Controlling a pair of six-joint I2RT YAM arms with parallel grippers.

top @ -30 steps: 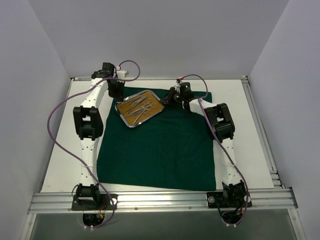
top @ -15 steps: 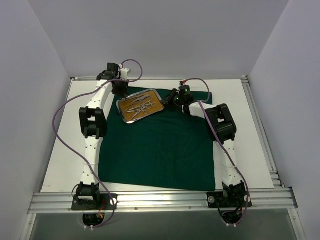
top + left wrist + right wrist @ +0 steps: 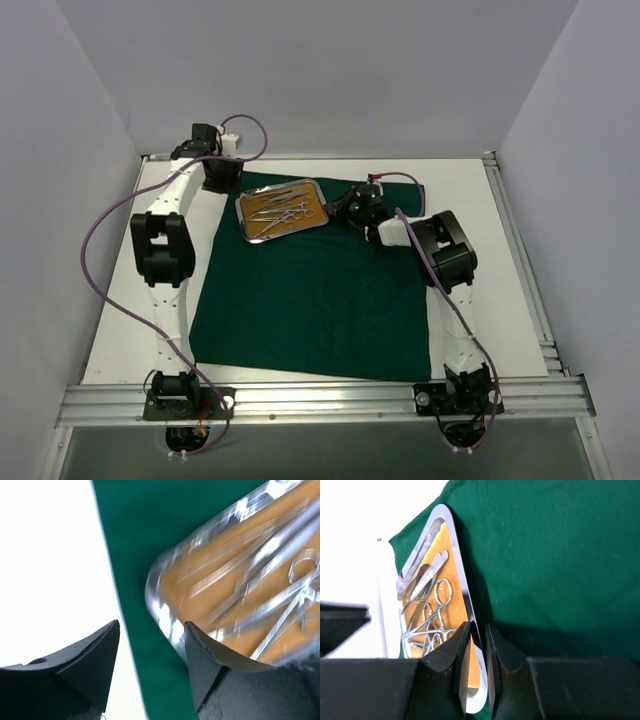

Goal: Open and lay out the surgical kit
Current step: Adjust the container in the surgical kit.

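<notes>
Now the right gripper (image 3: pixel 477 630) pinches the three o'clock rim of the small rectangular steel tray with orange-brown inside (image 3: pixel 461 580); the left gripper (image 3: pixel 151 625) stands spread at its nine o'clock corner. It lies at eleven o'clock on a dark green cloth wrap (image 3: pixel 320 300) over a white table (image 3: pixel 110 300), pale walls (image 3: pixel 330 70) around.

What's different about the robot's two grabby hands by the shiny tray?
The left gripper has its fingers spread wide; the right gripper has them pinched almost together. The left gripper grips nothing, with the corner of the tray just ahead of it; the right gripper clamps the tray's rim. Both have black fingers and sit at the tray on the green cloth.
</notes>
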